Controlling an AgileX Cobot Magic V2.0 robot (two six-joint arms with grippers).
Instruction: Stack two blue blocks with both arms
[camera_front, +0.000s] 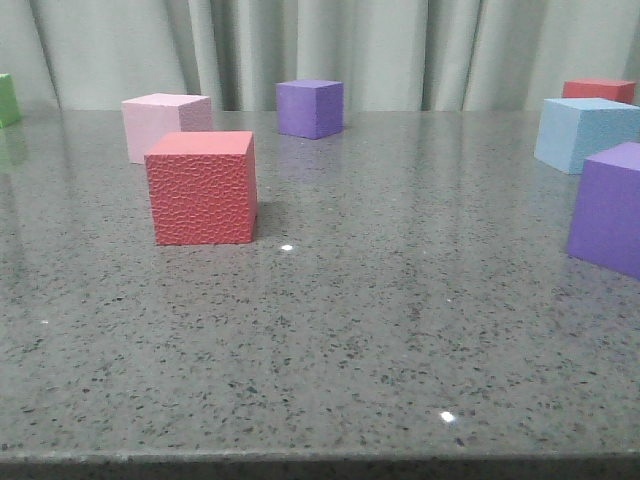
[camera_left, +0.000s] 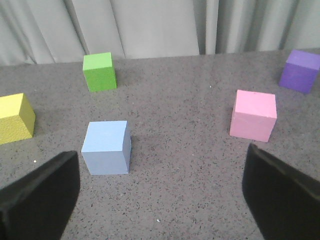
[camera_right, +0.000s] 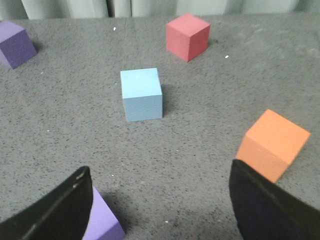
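One pale blue block (camera_left: 106, 147) stands on the table in the left wrist view, ahead of my left gripper (camera_left: 160, 200) and close to one finger's side. That gripper is open and empty. The other blue block (camera_right: 141, 94) stands ahead of my right gripper (camera_right: 160, 205), which is also open and empty, well short of the block. This second block also shows at the far right of the front view (camera_front: 590, 132). Neither gripper shows in the front view.
The front view shows a red cube (camera_front: 200, 187), a pink cube (camera_front: 165, 122), purple cubes (camera_front: 310, 107) (camera_front: 610, 208) and a green cube (camera_front: 5, 100). Left wrist: green (camera_left: 99, 71), yellow (camera_left: 15, 118), pink (camera_left: 253, 115). Right wrist: orange (camera_right: 272, 145), red (camera_right: 187, 36), and purple (camera_right: 102, 220) beside one finger.
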